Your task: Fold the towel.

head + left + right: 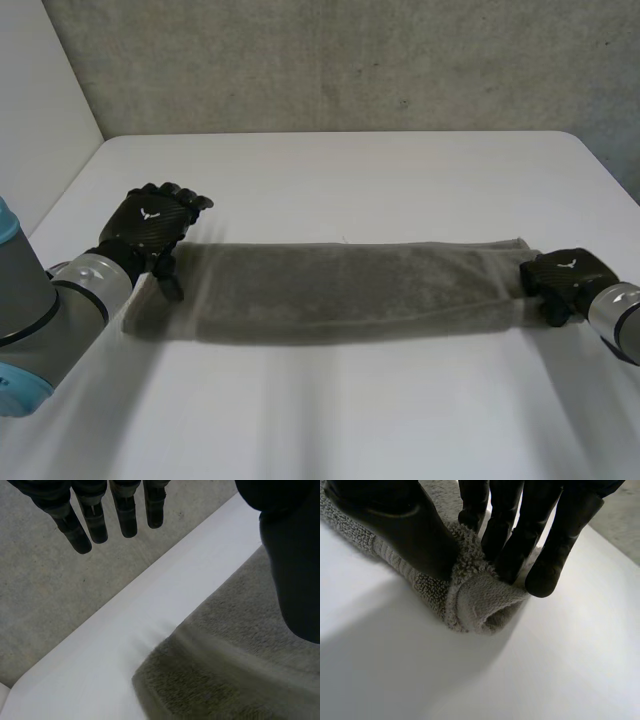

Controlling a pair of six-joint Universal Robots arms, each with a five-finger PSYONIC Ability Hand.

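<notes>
Grey towel (340, 285) lies as 1 long folded strip across the white table (340, 170), running 9 to 3 o'clock. Left hand (150, 228) sits at the 9 o'clock end: fingers (95, 522) straight, off the cloth, gripping nothing. Right hand (562, 280) is at the 3 o'clock end, thumb and fingers clamped on the towel's rolled end.

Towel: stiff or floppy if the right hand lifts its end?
Probably floppy: the towel bunches and curls where the right hand pinches it. The long strip would likely sag. Its looped pile looks grippy, so it should hardly slip from the fingers.
</notes>
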